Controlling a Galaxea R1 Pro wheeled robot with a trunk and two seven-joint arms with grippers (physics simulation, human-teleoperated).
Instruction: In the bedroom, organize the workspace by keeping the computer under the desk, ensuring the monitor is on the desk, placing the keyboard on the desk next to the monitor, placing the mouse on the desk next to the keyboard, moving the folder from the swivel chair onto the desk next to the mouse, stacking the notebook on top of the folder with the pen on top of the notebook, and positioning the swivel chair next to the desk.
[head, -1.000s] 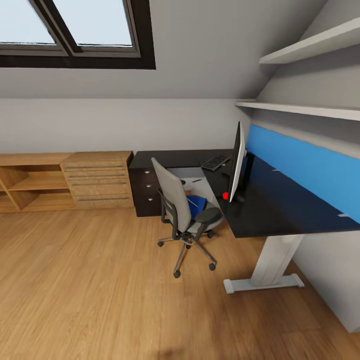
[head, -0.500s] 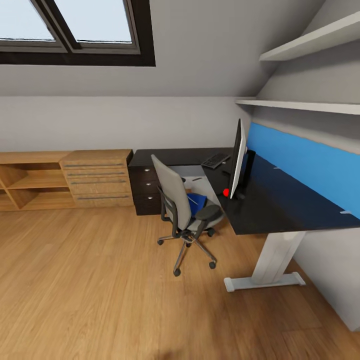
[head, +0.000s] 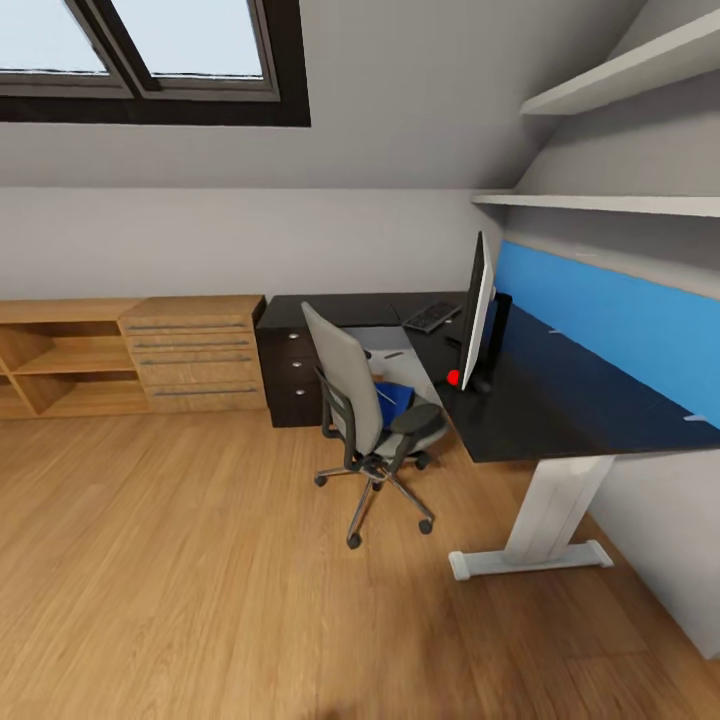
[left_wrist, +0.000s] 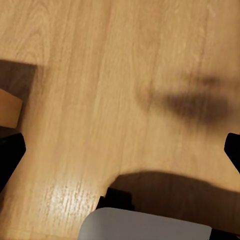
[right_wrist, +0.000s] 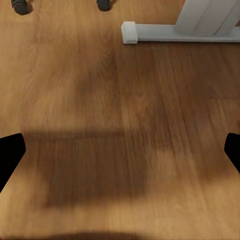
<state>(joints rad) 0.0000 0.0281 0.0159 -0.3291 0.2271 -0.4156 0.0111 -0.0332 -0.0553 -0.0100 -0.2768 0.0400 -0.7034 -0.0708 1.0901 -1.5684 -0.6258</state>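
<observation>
In the head view the black desk (head: 560, 400) runs along the right wall. The monitor (head: 478, 305) stands on it edge-on, with the keyboard (head: 432, 317) beyond it on the top. The swivel chair (head: 360, 405) sits at the desk's inner corner, back toward me. The blue folder (head: 397, 400) lies on its seat with a thin white pen (head: 386, 397) across it. The computer, mouse and notebook cannot be made out. My left gripper (left_wrist: 120, 152) and right gripper (right_wrist: 120, 150) hang open over bare wood floor, holding nothing.
A wooden drawer chest (head: 195, 352) and open shelves (head: 55, 360) line the back wall under the skylight (head: 150, 50). The desk's white foot (right_wrist: 175, 32) and two chair casters (right_wrist: 103, 5) lie ahead of my right gripper. Wall shelves (head: 610, 205) hang above the desk.
The whole head view has shifted slightly, so the camera has moved. The chair, the desk and the things on them have not moved.
</observation>
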